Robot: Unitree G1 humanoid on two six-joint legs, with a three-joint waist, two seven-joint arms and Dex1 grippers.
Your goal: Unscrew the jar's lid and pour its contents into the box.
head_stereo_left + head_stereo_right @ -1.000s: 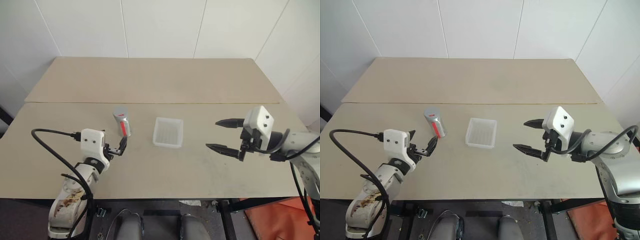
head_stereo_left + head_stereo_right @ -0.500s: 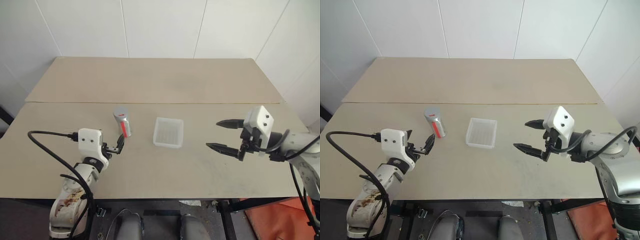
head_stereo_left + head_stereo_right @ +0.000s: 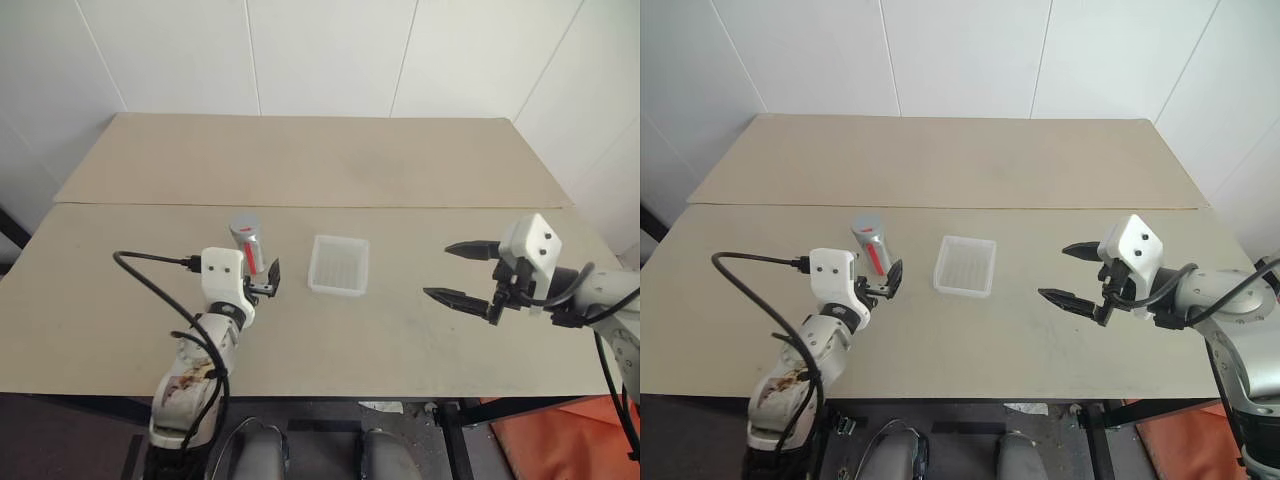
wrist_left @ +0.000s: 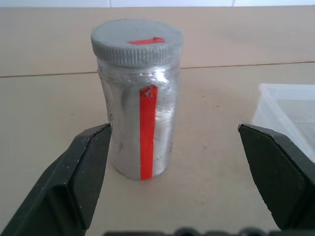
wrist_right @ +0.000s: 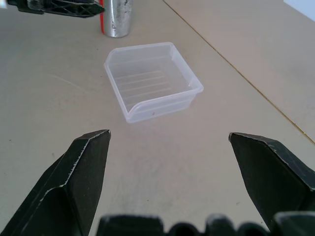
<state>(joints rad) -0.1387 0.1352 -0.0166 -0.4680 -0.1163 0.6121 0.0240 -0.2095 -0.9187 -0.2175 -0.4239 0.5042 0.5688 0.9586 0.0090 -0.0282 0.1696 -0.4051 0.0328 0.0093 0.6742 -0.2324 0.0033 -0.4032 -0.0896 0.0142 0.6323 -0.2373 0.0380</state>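
Pale beige tabletop [image 3: 330,170] meets a white panelled wall. At the left, the left gripper [image 4: 177,162] stands spread wide, its fingers [image 4: 86,162] still short of the upright jar [image 4: 140,128], not touching it; the lid [image 4: 137,42] sits on top. Just right of that pincer lies the box [image 3: 338,265]. Well to the box's right, the right gripper [image 3: 460,272] hangs above the table, jaws wide apart, holding nothing.

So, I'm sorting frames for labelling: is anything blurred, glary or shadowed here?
Left wrist view: the jar and its lid are crisp, the table behind softer. Right wrist view: the box is clear, with soft shadow at its base. Head views: even light, no glare, faint shadows under both grippers.
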